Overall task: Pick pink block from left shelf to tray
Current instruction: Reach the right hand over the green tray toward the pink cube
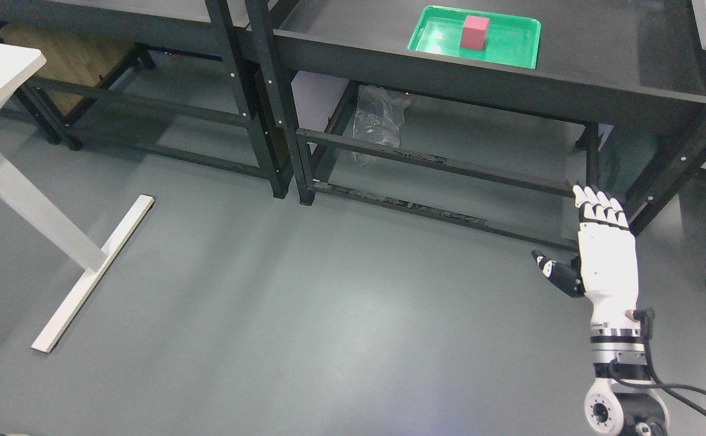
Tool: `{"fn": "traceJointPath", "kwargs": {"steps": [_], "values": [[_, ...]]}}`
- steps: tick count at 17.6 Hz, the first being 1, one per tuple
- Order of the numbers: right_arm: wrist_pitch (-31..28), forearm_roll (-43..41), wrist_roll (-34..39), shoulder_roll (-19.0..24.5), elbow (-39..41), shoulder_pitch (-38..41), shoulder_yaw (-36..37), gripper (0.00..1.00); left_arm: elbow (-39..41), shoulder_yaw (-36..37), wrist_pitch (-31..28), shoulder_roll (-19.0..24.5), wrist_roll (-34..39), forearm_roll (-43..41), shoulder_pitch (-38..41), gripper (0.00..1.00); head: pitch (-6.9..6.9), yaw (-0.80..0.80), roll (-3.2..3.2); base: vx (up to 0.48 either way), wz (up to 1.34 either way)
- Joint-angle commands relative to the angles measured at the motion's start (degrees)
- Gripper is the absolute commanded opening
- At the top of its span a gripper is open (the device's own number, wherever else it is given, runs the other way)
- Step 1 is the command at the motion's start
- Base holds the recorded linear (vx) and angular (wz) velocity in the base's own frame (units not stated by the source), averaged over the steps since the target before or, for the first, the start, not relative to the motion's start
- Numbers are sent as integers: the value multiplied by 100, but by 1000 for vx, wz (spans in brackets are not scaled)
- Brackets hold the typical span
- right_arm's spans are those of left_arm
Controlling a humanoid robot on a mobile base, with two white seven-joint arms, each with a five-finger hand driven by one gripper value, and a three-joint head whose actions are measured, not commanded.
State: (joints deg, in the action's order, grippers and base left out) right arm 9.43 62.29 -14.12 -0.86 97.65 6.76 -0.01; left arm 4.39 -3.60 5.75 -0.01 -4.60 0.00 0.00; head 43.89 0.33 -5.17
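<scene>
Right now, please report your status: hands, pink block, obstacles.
Right hand open, empty, well above floor. Left not in view. Pink block upright in green tray. Nothing obstructing.

lab or workshop space: bare grey smooth floor (304,315), dark metal-frame shelving benches (450,66), white-legged desk (32,200) at left, crumpled clear plastic bag (377,118) under bench, plywood crate (56,57) behind.

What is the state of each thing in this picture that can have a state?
Pink block: upright, standing inside the tray, not held.
Green plastic tray: flat on the dark shelf top, holding only the block.
Right hand: open, fingers straight, empty, well above the floor, far from the tray.
Clear plastic bag: crumpled, lying under the shelf.
Left hand: not in view.
</scene>
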Motion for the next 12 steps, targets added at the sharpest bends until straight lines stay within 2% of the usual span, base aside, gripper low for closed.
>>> {"fn": "traceJointPath", "kwargs": {"steps": [1, 12], "values": [[-143, -612, 24, -14, 8, 1, -201, 100, 0, 0, -4, 101, 3, -9, 52, 100, 0, 0, 0, 241, -110], [-144, -612, 24, -14, 8, -16, -201, 99, 0, 0, 5, 101, 3, -9, 52, 100, 0, 0, 0, 335, -58]]}}
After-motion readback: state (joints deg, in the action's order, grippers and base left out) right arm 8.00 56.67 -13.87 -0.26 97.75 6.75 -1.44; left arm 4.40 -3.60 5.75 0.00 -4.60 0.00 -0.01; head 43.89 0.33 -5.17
